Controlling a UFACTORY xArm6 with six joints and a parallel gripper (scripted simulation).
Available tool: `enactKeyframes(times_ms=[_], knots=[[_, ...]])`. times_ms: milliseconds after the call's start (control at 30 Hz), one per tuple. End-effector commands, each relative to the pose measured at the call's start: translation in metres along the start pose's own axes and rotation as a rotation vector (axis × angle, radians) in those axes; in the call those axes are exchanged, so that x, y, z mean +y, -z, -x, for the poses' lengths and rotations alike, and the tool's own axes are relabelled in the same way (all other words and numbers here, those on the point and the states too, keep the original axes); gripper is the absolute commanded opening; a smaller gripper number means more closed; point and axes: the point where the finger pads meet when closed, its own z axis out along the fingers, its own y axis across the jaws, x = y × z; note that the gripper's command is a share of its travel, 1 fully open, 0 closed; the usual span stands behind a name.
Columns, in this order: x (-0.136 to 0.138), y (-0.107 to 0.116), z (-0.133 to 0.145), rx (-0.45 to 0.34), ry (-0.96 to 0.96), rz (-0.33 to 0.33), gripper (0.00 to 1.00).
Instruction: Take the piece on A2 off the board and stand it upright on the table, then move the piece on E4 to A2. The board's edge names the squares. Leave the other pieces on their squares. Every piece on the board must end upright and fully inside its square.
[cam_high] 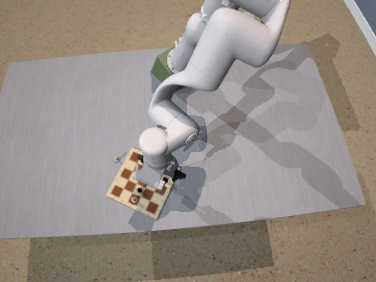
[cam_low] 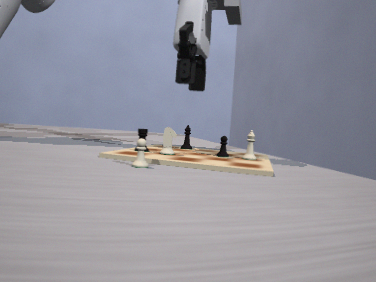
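Observation:
The small chessboard (cam_high: 119,191) (cam_low: 220,167) lies on the grey table. In the exterior view a black rook (cam_low: 142,134), a white knight (cam_low: 168,141), a tall black piece (cam_low: 186,137), a black pawn (cam_low: 223,146) and a white bishop (cam_low: 250,145) stand upright on it. A white pawn (cam_low: 141,152) (cam_high: 117,159) stands upright on the table just off the board's corner. My gripper (cam_low: 190,75) is open and empty, high above the board over the knight and the tall black piece. In the top view the wrist hides most of the gripper. I cannot read the square names.
The arm's green base block (cam_high: 162,67) stands at the back of the grey table top (cam_high: 60,110). The arm (cam_high: 170,115) reaches over the board's far side and hides part of it from above.

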Motion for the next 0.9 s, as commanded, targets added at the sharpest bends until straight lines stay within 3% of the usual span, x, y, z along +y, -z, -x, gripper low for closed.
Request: enactKeyframes(times_ms=[0,267,667,867], knots=[[0.0,0.003,-0.001,0.004,0.001,0.0,1.0],[0.0,0.016,-0.001,0.004,0.001,0.0,1.0],[0.0,0.064,-0.001,0.004,0.001,0.0,1.0],[0.0,0.071,-0.001,0.004,0.001,0.0,1.0]])
